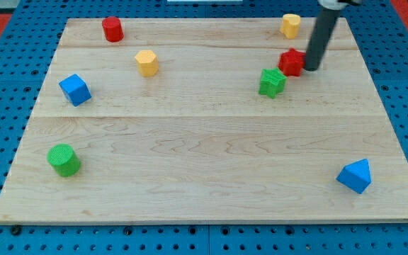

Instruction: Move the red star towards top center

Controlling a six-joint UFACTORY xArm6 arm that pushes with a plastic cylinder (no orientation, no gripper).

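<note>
Camera view, the only one. I am working with a plain rod, no hand on this rig, so there is nothing spread or pinching to report. My tip [310, 69] is sitting just at the view's right side of the red star [291, 62], touching it or very nearly; I cannot tell which. The red star is lying in the upper right part of the surface [204, 163], with the green star [272, 81] just beside it toward the view's lower left.

Handling, as I judge it: a small rigid block, probably light, sliding easily on smooth wood. Its points are likely making it spin if I push off-centre, so I am aiming contact at the middle of its right flank, pushing toward the view's left.

Hard to make out: the red block's star outline is blurring, and the rod is covering its right edge. The rod's upper part is running out of frame at the view's top.
</note>
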